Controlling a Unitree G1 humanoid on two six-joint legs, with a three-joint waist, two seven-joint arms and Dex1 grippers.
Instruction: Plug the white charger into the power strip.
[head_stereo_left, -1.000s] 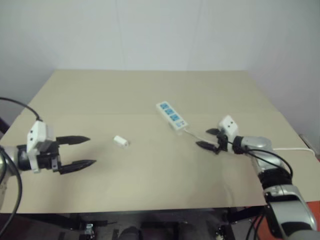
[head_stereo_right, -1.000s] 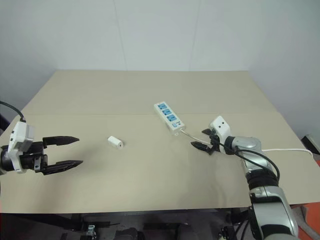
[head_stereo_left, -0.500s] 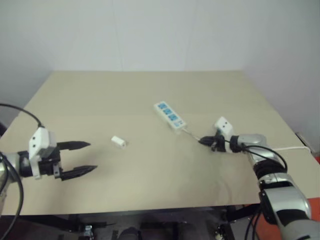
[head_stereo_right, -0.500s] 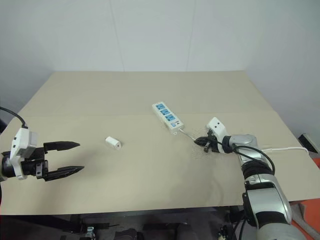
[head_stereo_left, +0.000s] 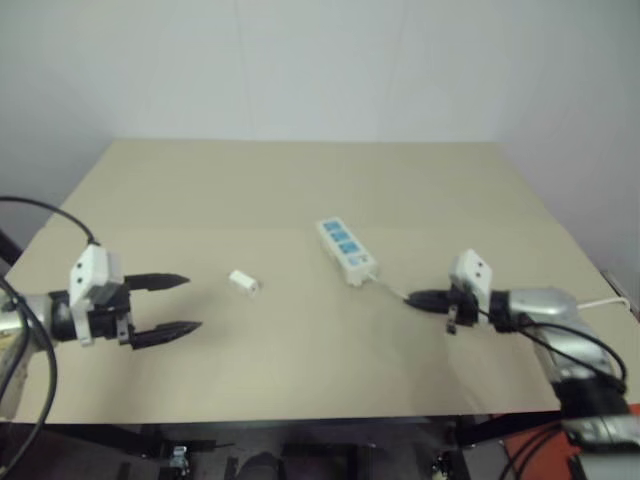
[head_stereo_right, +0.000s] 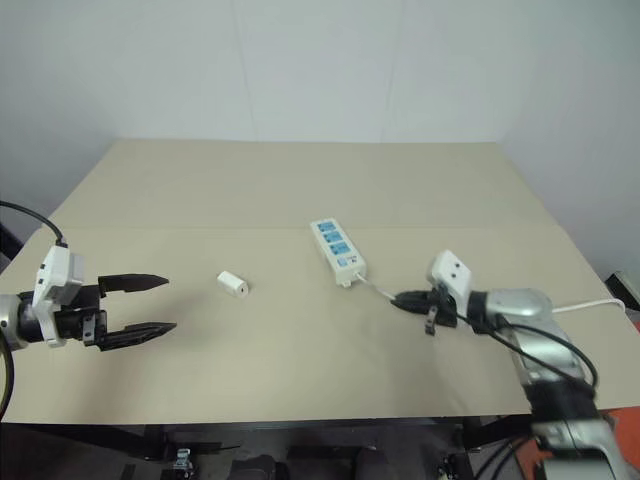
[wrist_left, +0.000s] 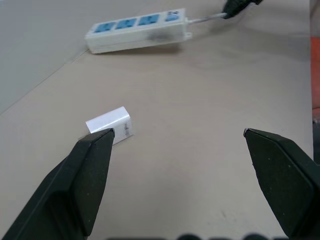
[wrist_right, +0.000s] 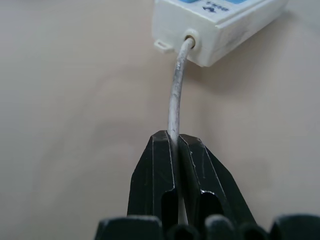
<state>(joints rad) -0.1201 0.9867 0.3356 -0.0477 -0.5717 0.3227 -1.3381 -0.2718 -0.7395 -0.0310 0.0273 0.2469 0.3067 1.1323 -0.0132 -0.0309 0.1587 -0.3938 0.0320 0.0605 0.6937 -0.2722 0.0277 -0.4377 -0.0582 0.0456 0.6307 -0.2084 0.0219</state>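
White charger (head_stereo_left: 243, 283): lies loose on the worktop (head_stereo_left: 300, 190), left of centre, just ahead of the left gripper (head_stereo_left: 178, 304), whose jaws stand wide and hold nothing. Power strip (head_stereo_left: 347, 250): right of centre, well apart from the charger. Change: right gripper (wrist_right: 178, 150) has shut its jaws on the strip's cord (wrist_right: 176, 95) and drawn back, dragging the strip nearer, likely for easier plugging. Worktop: plain tan board. Room: bare white walls.

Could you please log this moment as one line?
right gripper: shut on cord | left gripper: open | white charger: loose | power strip: unplugged
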